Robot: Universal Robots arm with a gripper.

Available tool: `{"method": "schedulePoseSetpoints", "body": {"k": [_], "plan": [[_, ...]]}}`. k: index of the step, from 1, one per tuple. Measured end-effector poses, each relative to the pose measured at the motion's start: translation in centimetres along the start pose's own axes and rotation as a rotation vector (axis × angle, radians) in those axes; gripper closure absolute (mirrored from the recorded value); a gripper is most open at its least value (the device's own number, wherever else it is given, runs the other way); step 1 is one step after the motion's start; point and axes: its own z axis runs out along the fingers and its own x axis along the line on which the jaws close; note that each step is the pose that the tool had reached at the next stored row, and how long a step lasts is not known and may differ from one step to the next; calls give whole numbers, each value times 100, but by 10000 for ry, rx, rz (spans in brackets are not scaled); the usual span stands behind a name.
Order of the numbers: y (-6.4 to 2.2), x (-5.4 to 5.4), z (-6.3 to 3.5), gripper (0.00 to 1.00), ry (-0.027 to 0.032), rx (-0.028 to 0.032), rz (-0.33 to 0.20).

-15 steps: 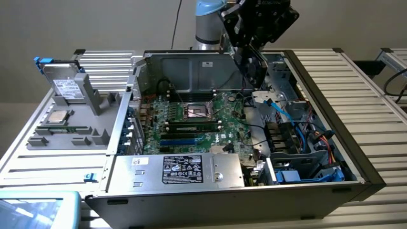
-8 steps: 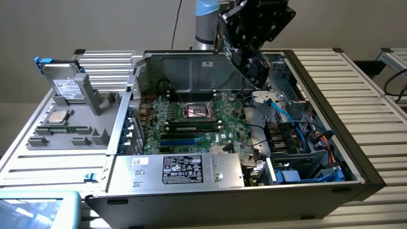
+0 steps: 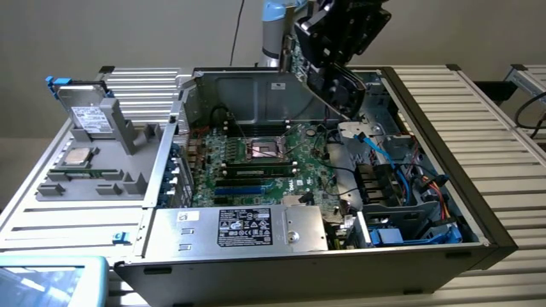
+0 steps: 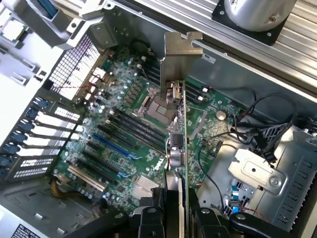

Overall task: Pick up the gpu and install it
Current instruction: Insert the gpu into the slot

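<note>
Wrist view: the gpu is seen clamped edge-on between the fingers, its silver bracket extending away from them, suspended above the motherboard, apart from the blue slot.

the gripper hung above the open computer case, its fingers clamped on the graphics card away from its bracket. the card stuck out to the exterior view's left of the fingers, tilted, with its black cooler showing. below the fingers lay the motherboard, and beyond that the power supply. well off to the exterior view's left of the fingers, a grey tray held a drive.
</note>
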Motion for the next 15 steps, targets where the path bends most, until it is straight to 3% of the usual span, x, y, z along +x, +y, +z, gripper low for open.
{"method": "schedulePoseSetpoints", "body": {"k": [15], "plan": [[-3,-1,22,71,429,99,-2690]]}}
